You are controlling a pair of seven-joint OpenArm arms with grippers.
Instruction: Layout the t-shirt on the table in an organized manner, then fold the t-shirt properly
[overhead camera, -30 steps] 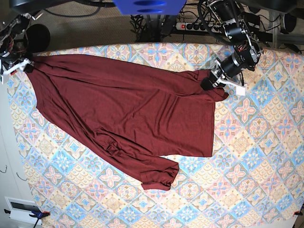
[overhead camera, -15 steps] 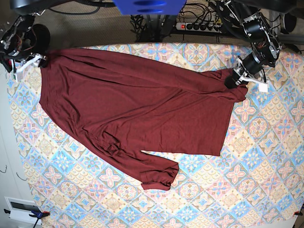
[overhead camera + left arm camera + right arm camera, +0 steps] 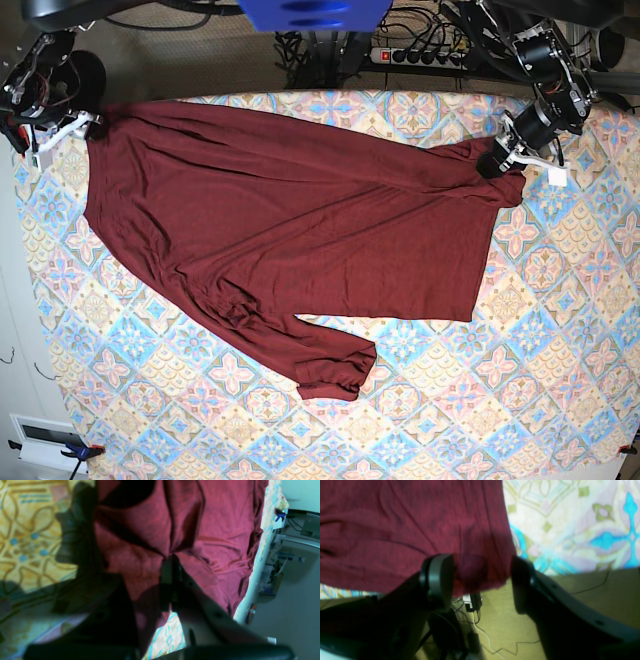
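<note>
Robotics lab: power strip (image 3: 420,55), tangled cables (image 3: 440,35) behind table (image 3: 560,330).

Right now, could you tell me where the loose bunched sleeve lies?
In the base view the sleeve lies low and centre on the table, below the t-shirt's body, away from both hands.

You see two black arms, cables looping along their joints. Your left gripper (image 3: 497,160) carries a white bracket; your right gripper (image 3: 481,590) shows broad, dark, rounded fingers (image 3: 437,580) with small screw holes.
</note>
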